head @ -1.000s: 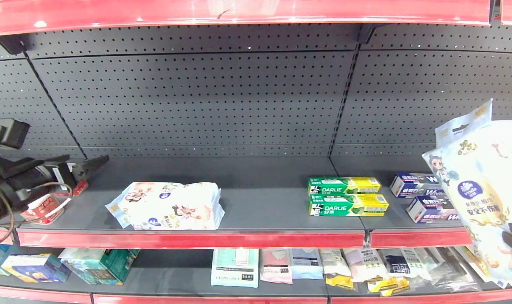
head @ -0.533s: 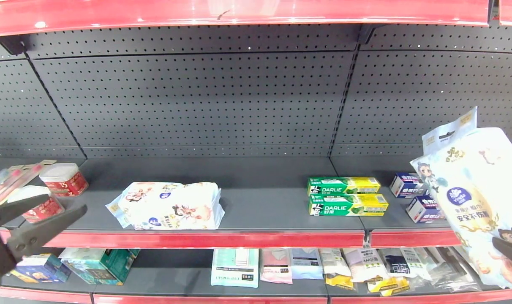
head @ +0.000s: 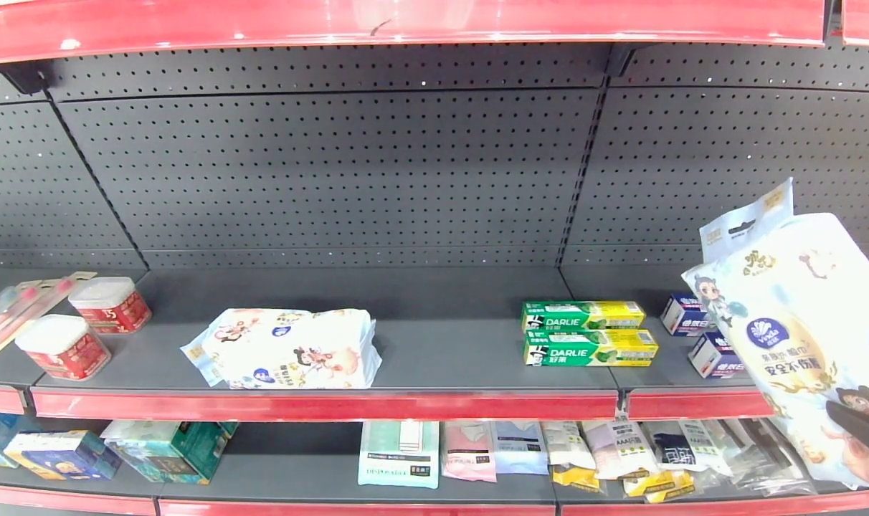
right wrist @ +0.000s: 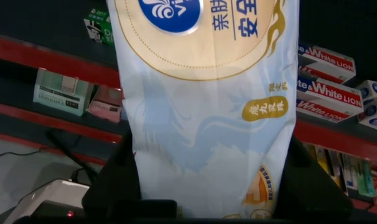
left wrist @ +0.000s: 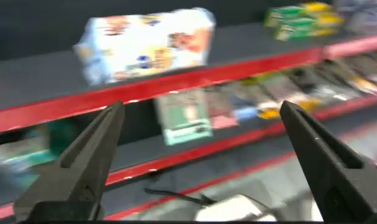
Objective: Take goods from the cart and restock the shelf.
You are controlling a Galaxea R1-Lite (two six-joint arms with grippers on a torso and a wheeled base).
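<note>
A tall white tissue pack (head: pixel 800 337) with cartoon print hangs upright at the far right, in front of the shelf edge. My right gripper (head: pixel 863 426) is shut on its lower part. From the right wrist the pack (right wrist: pixel 207 106) stands between the dark fingers of the right gripper (right wrist: pixel 207 186). A second, similar tissue pack (head: pixel 284 349) lies flat on the grey middle shelf (head: pixel 449 344). My left gripper (left wrist: pixel 201 118) is open and holds nothing. It sits in front of that shelf, facing the lying pack (left wrist: pixel 148 43).
Two green toothpaste boxes (head: pixel 589 333) and blue-white toothpaste boxes (head: pixel 692 333) lie right of centre. Two red tins (head: pixel 83 330) and toothbrush packs (head: pixel 19 308) sit at the left. Bare shelf lies between the lying pack and the green boxes. Below, a lower shelf (head: pixel 298 466) holds several packets.
My left arm has pulled back from the red tins and left the head view. The held tissue pack has shifted a little to the left.
</note>
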